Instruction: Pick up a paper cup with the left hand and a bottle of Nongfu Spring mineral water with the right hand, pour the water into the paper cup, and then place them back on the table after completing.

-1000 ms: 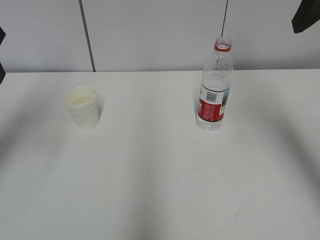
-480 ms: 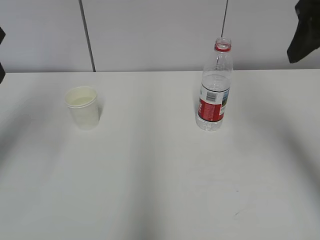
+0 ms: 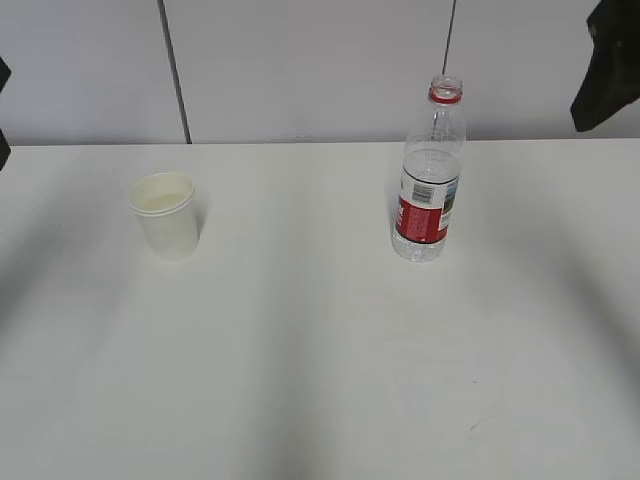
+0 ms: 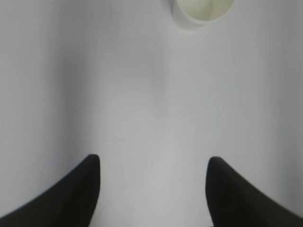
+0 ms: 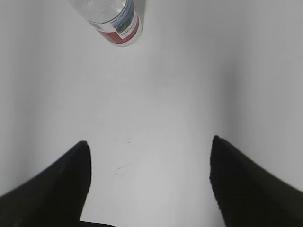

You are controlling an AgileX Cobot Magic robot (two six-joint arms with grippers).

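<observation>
A white paper cup [image 3: 166, 214] stands upright on the white table [image 3: 300, 340] at the left; its rim also shows at the top of the left wrist view [image 4: 202, 10]. An uncapped Nongfu Spring bottle [image 3: 429, 175] with a red label, partly filled with clear water, stands at the right; its lower part shows in the right wrist view [image 5: 113, 21]. My left gripper [image 4: 154, 163] is open and empty, well short of the cup. My right gripper [image 5: 149, 146] is open and empty, well short of the bottle. In the exterior view only a black part of the right arm [image 3: 608, 65] shows at the top right corner, and a thin black sliver of the left arm at the upper left edge.
A grey panelled wall [image 3: 300, 70] rises behind the table's far edge. A faint curved scratch [image 5: 125, 166] marks the tabletop in front of the bottle.
The black part of the right arm at the top right corner has come lower and a little leftward. The cup and bottle have not moved.
</observation>
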